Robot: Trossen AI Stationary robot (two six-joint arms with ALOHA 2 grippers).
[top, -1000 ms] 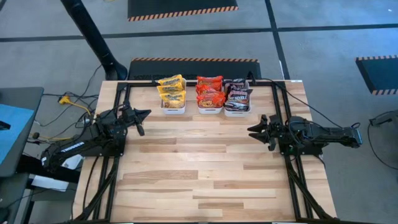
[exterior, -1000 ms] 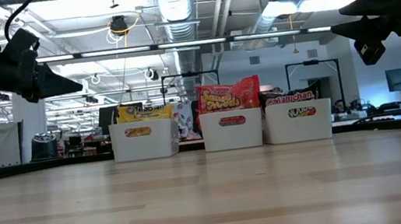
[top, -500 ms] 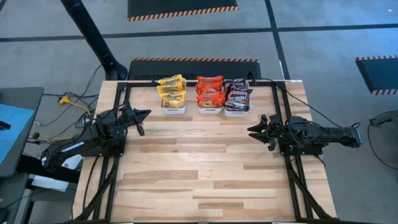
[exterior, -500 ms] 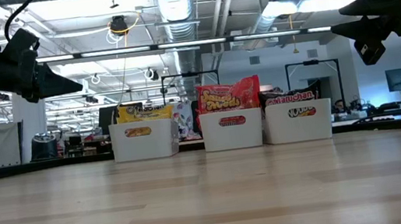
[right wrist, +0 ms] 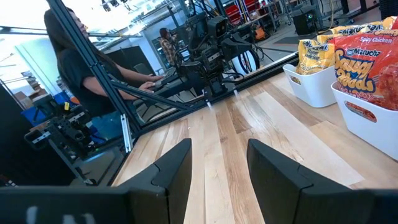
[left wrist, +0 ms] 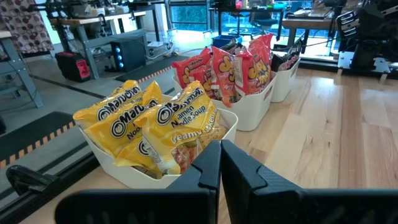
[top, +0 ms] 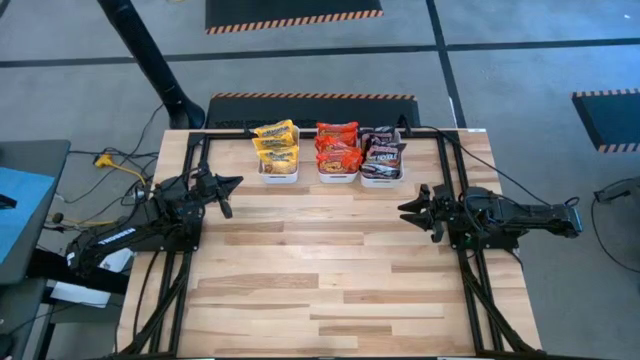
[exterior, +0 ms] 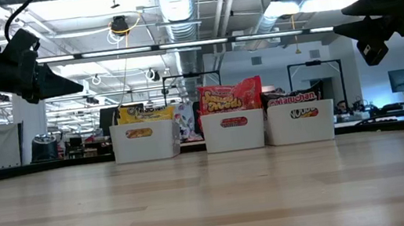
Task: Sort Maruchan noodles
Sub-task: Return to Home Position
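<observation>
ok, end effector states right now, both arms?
Left end effector: closed, holding nothing.
Right end effector: open, holding nothing.

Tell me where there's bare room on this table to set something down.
The light wooden table is bare from the three white plastic bins to its near edge, between the left gripper and right gripper. Crowded: the far edge, where the bins sit close together, full of noodle packets.
</observation>
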